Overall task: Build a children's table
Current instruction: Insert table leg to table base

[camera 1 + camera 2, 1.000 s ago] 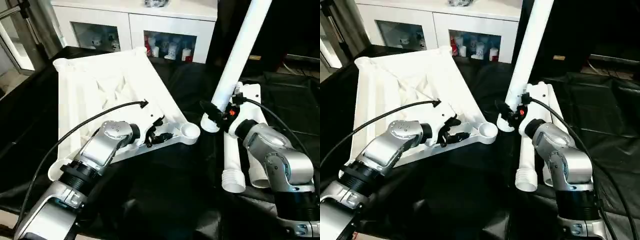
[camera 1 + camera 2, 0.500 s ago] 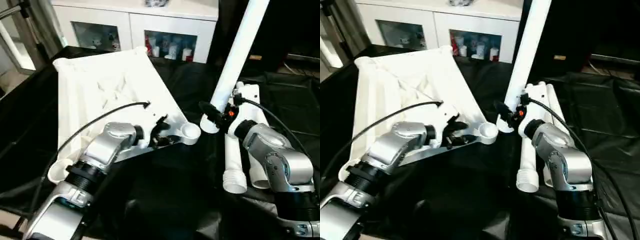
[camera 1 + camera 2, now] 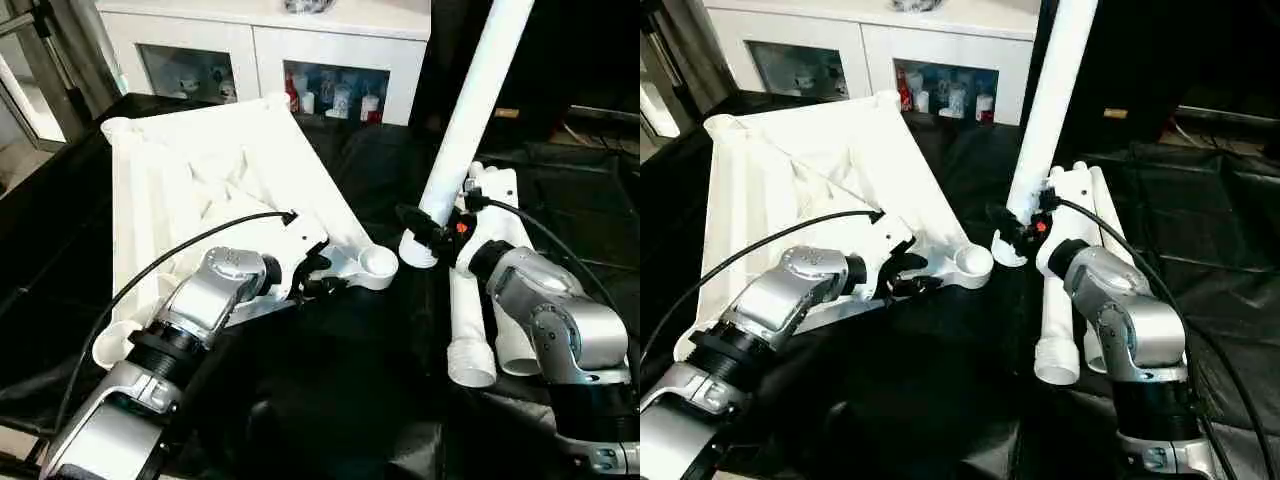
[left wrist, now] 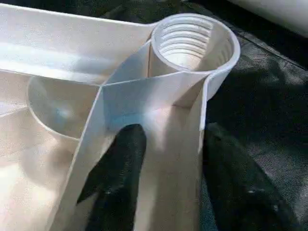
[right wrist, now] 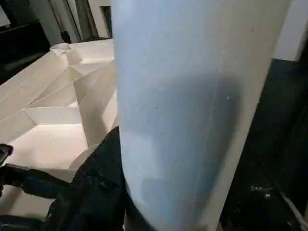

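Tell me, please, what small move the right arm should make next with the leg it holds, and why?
Probably carry the upright leg left and over the threaded corner socket. The right gripper holds its lower end just beside that empty socket, and the left gripper pinches the tabletop rim there, bracing it.

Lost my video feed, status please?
Left pincer straddling tabletop rim near corner socket. Right pincer shut on leg, upright beside socket. Nothing between.

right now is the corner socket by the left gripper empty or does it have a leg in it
Empty: the corner socket shows bare threaded rings inside, and the leg held by the right gripper stands beside it.
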You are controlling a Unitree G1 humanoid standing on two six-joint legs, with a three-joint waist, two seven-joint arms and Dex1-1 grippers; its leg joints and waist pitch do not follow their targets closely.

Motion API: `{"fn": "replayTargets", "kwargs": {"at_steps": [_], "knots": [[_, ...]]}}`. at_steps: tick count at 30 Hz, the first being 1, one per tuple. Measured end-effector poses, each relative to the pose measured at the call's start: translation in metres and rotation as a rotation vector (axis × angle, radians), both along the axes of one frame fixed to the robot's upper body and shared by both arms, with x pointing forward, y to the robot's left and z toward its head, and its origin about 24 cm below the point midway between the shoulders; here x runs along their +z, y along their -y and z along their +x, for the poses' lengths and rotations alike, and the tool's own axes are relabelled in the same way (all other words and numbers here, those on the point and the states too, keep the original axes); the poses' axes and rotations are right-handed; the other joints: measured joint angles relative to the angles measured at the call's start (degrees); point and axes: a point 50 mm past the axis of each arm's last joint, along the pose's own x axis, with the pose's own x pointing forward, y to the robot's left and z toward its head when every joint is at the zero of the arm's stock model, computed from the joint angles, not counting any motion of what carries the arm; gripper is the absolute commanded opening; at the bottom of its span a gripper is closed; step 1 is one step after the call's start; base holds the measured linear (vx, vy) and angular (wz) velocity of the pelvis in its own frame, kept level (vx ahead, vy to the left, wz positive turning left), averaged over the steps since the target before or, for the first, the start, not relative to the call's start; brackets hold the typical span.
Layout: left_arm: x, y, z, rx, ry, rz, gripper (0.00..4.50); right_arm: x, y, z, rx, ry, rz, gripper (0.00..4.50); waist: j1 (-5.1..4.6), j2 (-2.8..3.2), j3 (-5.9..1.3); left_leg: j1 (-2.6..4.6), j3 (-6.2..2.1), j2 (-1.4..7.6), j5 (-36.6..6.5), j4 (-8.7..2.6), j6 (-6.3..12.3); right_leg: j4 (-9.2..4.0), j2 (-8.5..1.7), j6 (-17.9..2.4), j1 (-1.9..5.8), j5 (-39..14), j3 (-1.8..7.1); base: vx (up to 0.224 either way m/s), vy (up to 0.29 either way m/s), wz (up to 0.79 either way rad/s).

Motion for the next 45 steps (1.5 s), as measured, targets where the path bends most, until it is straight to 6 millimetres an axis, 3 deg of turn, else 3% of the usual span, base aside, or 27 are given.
{"fn": "replayTargets", "kwargs": {"at_steps": [7, 23, 29, 45], "knots": [[0.001, -0.003, -0.001, -0.026, -0.031, 0.013, 1.26, 0.008, -0.014, 0.002, 0.144, 0.022, -0.04, 1.91, -0.37, 0.03, -0.02, 0.02, 0.02, 0.01, 0.0, -0.08, 0.0, -0.14, 0.01, -0.06, 0.01, 0.05, -0.01, 0.0, 0.0, 0.0], [0.01, -0.008, -0.01, -0.065, -0.037, 0.054, 0.04, -0.015, -0.026, 0.02, 0.225, -0.037, -0.034, 1.91, -0.51, -0.04, 0.03, -0.07, 0.05, 0.01, 0.0, -0.13, 0.01, -0.32, 0.01, -0.32, 0.0, 0.2, -0.02, 0.0, 0.0, 0.0], [0.008, -0.01, -0.015, -0.058, -0.03, 0.024, 0.0, -0.018, -0.036, 0.02, 0.276, -0.041, -0.015, 1.91, -1.08, -0.11, 0.07, -0.09, 0.07, 0.01, -0.01, -0.18, 0.03, -0.4, 0.01, -0.32, -0.04, 0.2, -0.02, 0.0, 0.0, 0.0], [0.007, -0.016, -0.02, -0.079, -0.003, 0.034, 0.0, -0.027, -0.042, 0.027, 0.3, -0.047, -0.024, 1.91, -1.32, -0.33, 0.04, -0.05, 0.12, 0.03, -0.02, -0.27, 0.04, -0.48, 0.02, -0.32, -0.04, 0.19, -0.01, 0.0, 0.0, 0.0]]}}
